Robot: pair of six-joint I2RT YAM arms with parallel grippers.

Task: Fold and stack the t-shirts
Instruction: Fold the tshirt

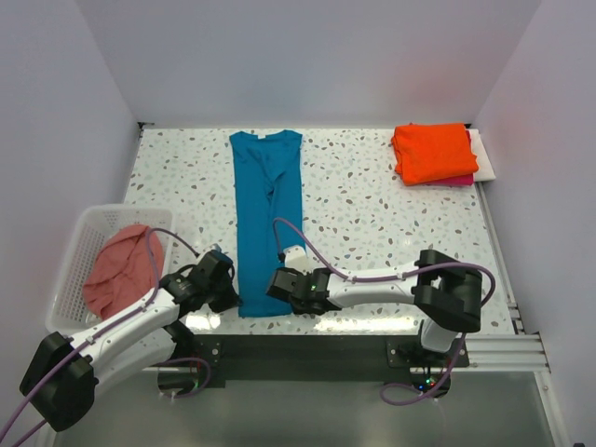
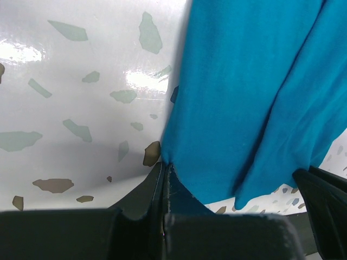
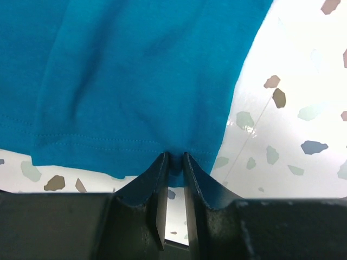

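Now, left gripper: we pinch the teal shirt's near-left hem corner.
Right gripper: part open at the near hem's right end.
Shirt: flat, midway across the table.
Risk: a thin right bite may slip on lifting.

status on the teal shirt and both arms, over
Left jaws shut on teal t-shirt, near left hem corner. Right jaws part open at the near right hem. Shirt flat in a long strip on table. Nothing in the way.
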